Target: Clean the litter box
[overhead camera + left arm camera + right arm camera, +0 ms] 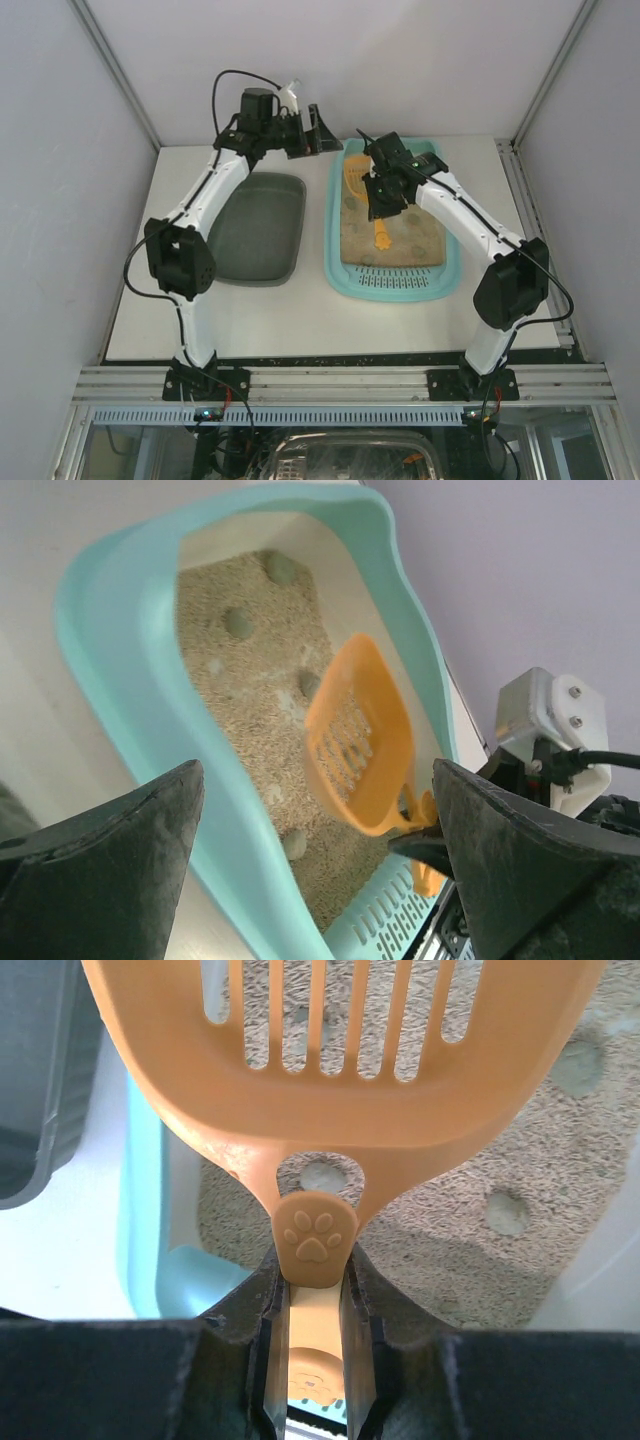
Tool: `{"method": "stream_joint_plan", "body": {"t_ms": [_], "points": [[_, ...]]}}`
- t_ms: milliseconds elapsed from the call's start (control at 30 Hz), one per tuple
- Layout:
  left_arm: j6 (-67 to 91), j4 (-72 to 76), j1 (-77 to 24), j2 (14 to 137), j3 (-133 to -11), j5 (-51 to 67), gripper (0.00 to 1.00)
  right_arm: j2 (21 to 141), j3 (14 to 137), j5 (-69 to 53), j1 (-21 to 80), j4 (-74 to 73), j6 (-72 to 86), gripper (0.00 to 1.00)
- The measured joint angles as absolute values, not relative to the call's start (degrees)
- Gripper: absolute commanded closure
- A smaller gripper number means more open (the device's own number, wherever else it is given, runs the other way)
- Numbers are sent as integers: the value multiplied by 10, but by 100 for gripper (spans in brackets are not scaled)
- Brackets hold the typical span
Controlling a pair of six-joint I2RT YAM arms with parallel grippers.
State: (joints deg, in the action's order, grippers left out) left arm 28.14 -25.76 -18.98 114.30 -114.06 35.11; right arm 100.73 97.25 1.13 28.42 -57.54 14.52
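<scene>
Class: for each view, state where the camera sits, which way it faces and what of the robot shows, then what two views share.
Top external: above, behind the bases, looking down on the table; left arm and right arm show.
Left wrist: on the left arm, facing into the litter box from beside it; open left gripper frames the view.
Right wrist: on the right arm, looking along the orange scoop at the litter; the right gripper clamps its handle.
Shared: both wrist views show the scoop and grey clumps.
</scene>
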Motion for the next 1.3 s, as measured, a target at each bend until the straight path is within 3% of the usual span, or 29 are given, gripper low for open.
{"method": "stream_joint_plan", "body": {"t_ms": [167,300,433,667,800,900,1000,1033,1167,1200,1233,1267,1300], "points": [[278,-249,-229,1152,-1141,368,0,1007,977,-3,296,-578,161,100],[277,-245,-249,1152,-1141,379,20,1007,997,-7,296,-577,168,100],[269,-243,-253,1152,-1141,378,26,1007,1005,-8,295,-577,171,100],[263,-241,-253,1152,-1141,377,16,1007,1013,-18,294,-577,177,100],[254,-241,-254,1154,-1141,372,1,1007,1025,-25,298,-577,178,100],[243,-243,-256,1161,-1141,364,1,1006,1033,-30,302,-577,178,100],[237,-248,-256,1171,-1141,359,15,1004,1036,-33,304,-577,178,100],[234,-248,-256,1174,-1141,358,26,1002,1036,-35,305,-577,178,100],[231,-248,-256,1181,-1141,357,95,1000,1036,-37,307,-577,178,100],[232,-247,-256,1181,-1141,356,99,1000,1036,-37,308,-577,177,100],[239,-245,-256,1181,-1142,355,100,1000,1036,-38,309,-583,175,93],[239,-245,-256,1181,-1142,356,100,1000,1036,-36,310,-584,175,73],[240,-246,-256,1181,-1142,359,100,1000,1036,-34,311,-584,174,46]]}}
